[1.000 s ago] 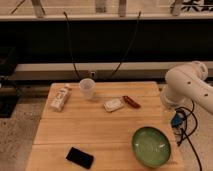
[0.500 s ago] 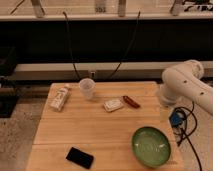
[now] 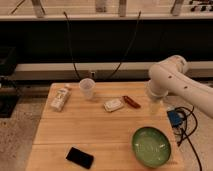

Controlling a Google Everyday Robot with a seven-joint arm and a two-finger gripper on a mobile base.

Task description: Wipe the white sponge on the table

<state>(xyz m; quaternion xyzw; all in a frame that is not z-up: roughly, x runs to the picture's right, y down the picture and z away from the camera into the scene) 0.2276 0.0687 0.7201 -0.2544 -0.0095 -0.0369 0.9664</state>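
- camera view: the white sponge [image 3: 113, 104] lies flat on the table [image 3: 100, 132], right of centre near the far edge, between a translucent cup [image 3: 87, 88] and a reddish-brown object [image 3: 131, 101].
- the gripper [image 3: 156, 107] hangs under the white arm [image 3: 172, 80] over the table's right edge, well apart from the sponge; wide or narrow, i cannot tell.
- a green bowl [image 3: 151, 146] sits near the front right.

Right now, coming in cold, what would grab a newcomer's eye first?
The bulky white arm at the right, its claw hanging over the table's right edge. Next the green bowl at the front right; the white sponge lies mid-table, apart from the claw.
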